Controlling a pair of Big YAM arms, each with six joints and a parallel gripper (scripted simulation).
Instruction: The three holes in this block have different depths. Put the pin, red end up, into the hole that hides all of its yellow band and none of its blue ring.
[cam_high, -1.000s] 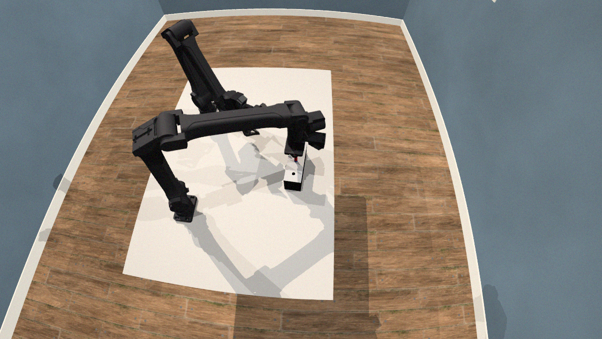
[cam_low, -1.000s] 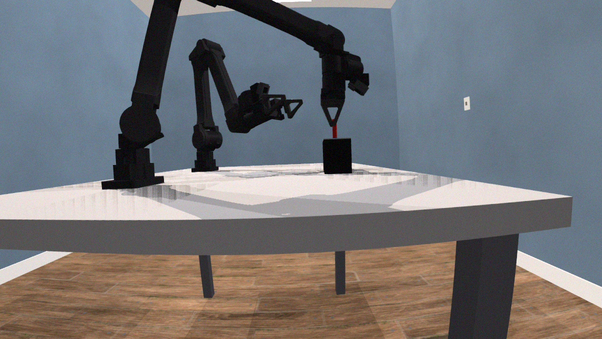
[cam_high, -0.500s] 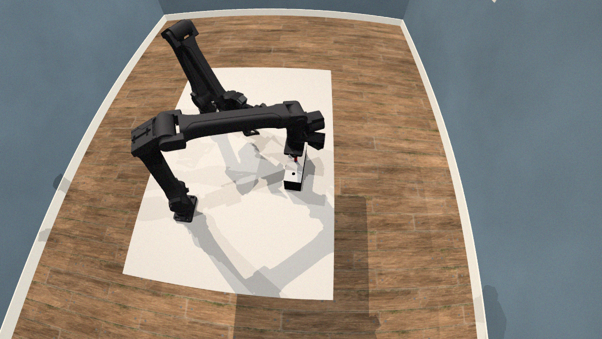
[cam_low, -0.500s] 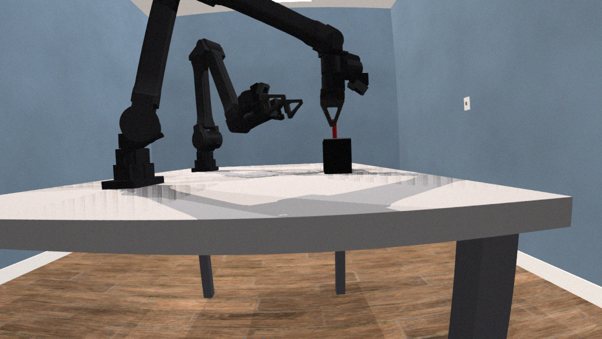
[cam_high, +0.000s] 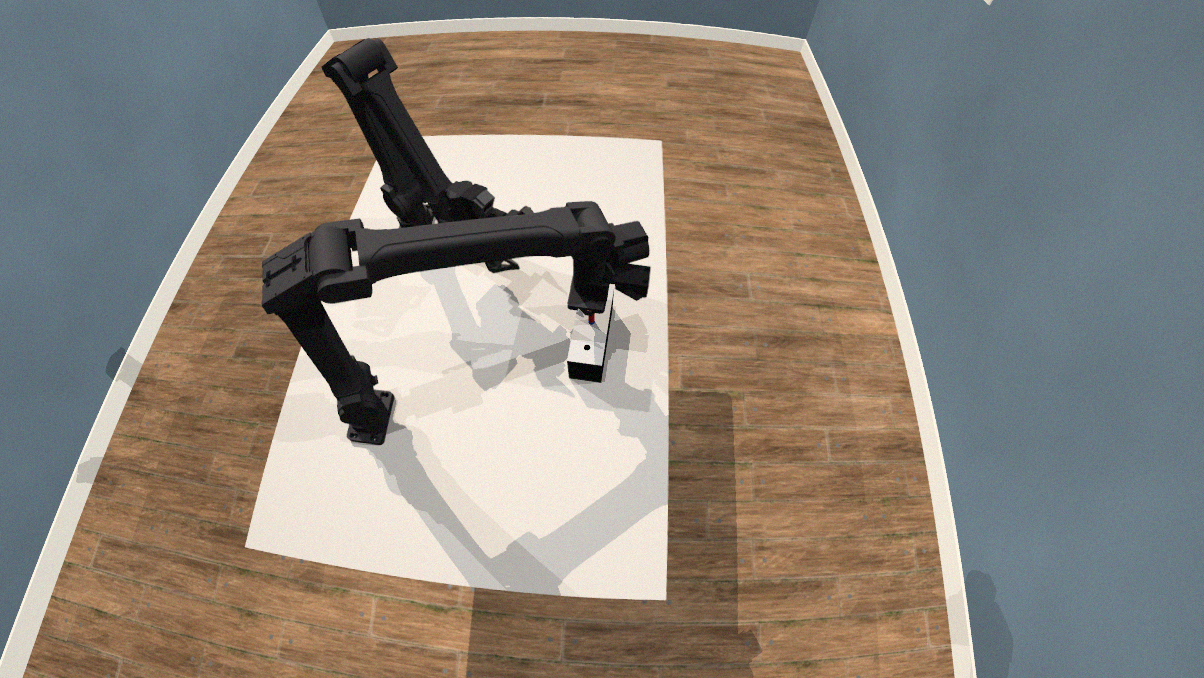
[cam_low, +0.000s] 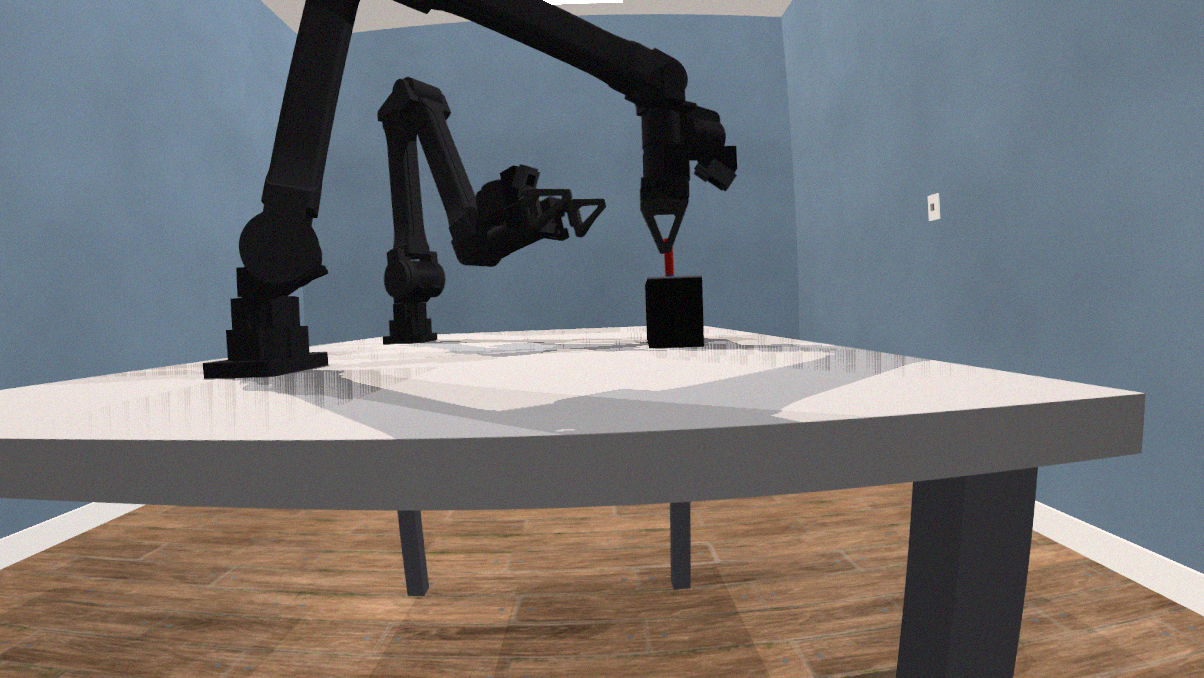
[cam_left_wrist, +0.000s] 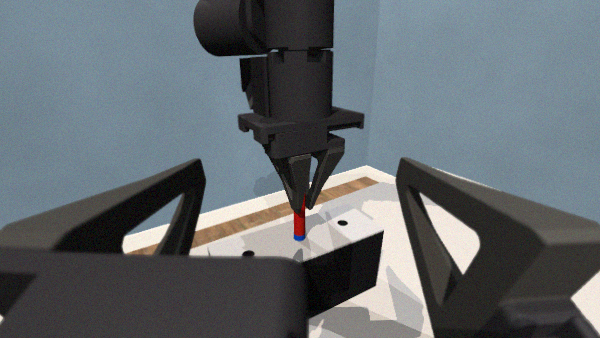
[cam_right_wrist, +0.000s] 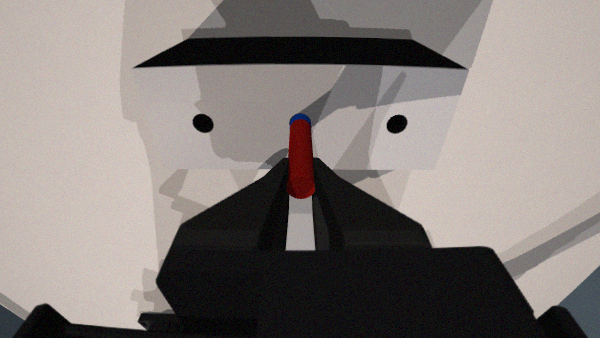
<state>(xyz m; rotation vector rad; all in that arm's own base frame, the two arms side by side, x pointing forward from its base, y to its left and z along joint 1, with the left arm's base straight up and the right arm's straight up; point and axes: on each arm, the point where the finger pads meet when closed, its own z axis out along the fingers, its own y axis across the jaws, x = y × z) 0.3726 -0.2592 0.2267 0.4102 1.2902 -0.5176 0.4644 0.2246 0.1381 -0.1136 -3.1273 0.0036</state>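
Note:
The white-topped block with black sides stands on the table. My right gripper, pointing down above it, is shut on the pin near its red top. The pin stands upright in the middle hole, red end up. Its blue ring shows just at the block's top; no yellow shows. The outer holes, one and the other, are empty. My left gripper is open and empty, away from the block.
The white table carries both arm bases. The block is near the table edge farthest from the bases. The left arm's forearm and gripper hang over the table beside the right arm, a short way from the block.

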